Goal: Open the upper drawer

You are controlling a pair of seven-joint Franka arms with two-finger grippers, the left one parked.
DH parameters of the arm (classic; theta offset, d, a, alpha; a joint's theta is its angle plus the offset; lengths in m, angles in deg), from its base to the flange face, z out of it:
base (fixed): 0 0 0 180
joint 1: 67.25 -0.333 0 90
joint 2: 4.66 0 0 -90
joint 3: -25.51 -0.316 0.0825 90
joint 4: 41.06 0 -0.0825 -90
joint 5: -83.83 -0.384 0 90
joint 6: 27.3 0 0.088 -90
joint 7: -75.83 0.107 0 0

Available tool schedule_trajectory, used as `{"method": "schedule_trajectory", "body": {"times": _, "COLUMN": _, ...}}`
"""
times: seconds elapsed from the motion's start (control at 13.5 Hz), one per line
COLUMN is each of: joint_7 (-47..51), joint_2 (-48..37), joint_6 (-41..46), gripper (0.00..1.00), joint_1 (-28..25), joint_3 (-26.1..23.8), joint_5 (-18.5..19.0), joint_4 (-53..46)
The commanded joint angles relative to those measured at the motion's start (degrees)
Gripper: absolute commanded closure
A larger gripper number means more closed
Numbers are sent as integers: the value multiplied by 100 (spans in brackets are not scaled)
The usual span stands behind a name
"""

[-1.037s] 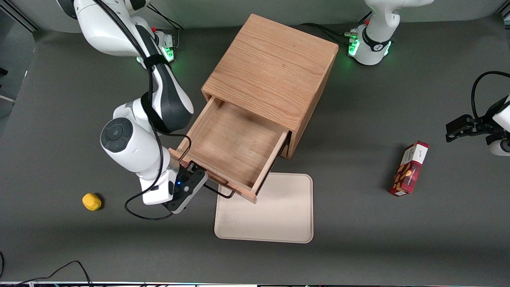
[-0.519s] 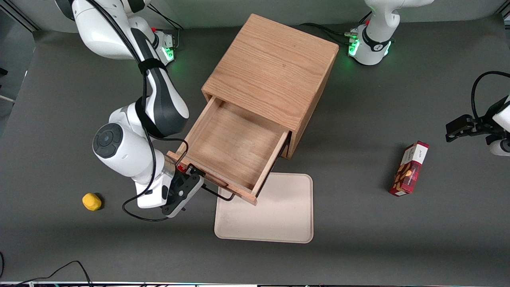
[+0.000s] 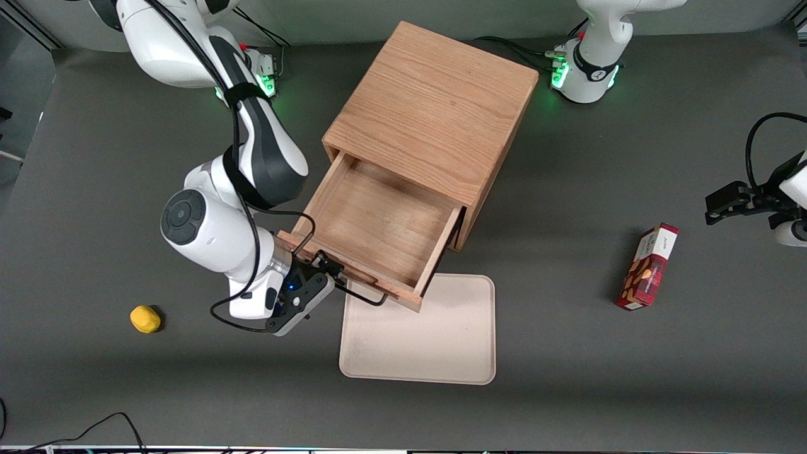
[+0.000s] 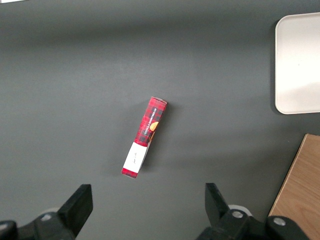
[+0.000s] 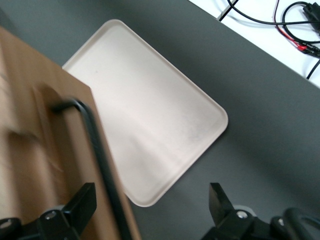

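Tray [image 3: 441, 353] lies nearest the front camera, beige, its farther edge tucked under the drawer front. Above it the upper drawer [image 3: 378, 224] stands pulled well out of the wooden cabinet [image 3: 435, 107], its front and black bar handle [image 3: 365, 296] running slantwise, facing the camera and the working arm's end. The gripper [image 3: 328, 268] sits at the handle's end; its fingers [image 5: 80, 205] are spread, one just beside the bar, gripping nothing. The lower drawer is hidden.
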Motion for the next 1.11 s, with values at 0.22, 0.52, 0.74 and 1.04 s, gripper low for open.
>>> {"method": "schedule_trajectory", "body": {"times": 0.22, "joint_7": 475, "joint_2": -247, "joint_6": 150, "gripper": 0, "joint_1": 1, "joint_3": -52, "joint_5": -75, "joint_4": 106}}
{"method": "schedule_trajectory", "body": {"times": 0.52, "joint_7": 1229, "joint_2": -737, "joint_6": 641, "gripper": 0, "joint_1": 89, "joint_3": -17, "joint_5": 4, "joint_4": 131}}
{"method": "schedule_trajectory", "body": {"times": 0.74, "joint_7": 1636, "joint_2": -1107, "joint_6": 1134, "gripper": 0, "joint_1": 614, "joint_3": -69, "joint_5": 249, "joint_4": 158}}
{"method": "schedule_trajectory", "body": {"times": 1.04, "joint_7": 1924, "joint_2": -1511, "joint_6": 1653, "gripper": 0, "joint_1": 1431, "joint_3": -393, "joint_5": 346, "joint_4": 175}}
